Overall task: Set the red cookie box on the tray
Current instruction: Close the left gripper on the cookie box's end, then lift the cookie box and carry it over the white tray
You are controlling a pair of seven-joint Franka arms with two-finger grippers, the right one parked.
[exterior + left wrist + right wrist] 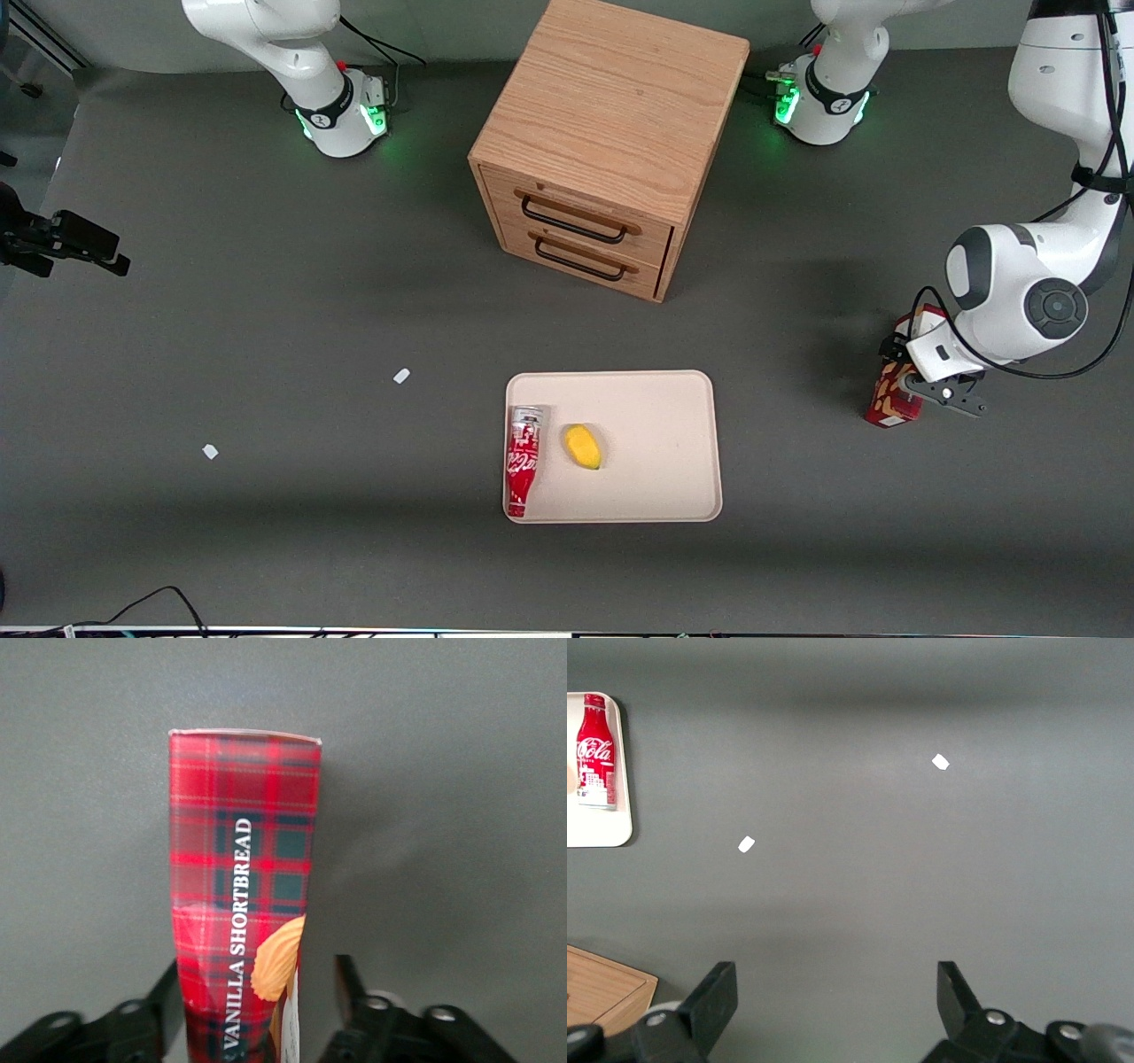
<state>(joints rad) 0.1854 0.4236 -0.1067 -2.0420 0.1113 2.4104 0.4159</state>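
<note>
On the tray a bottle and a yellow fruit leave room for more. Toward the working arm's end of the desk, my gripper straddles the box, jaws wide, not pinching.

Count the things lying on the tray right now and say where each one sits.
2. A red soda bottle lies along the tray's edge toward the parked arm's end; a yellow fruit lies beside it. The red cookie box stands off the tray, between the gripper's jaws.
</note>
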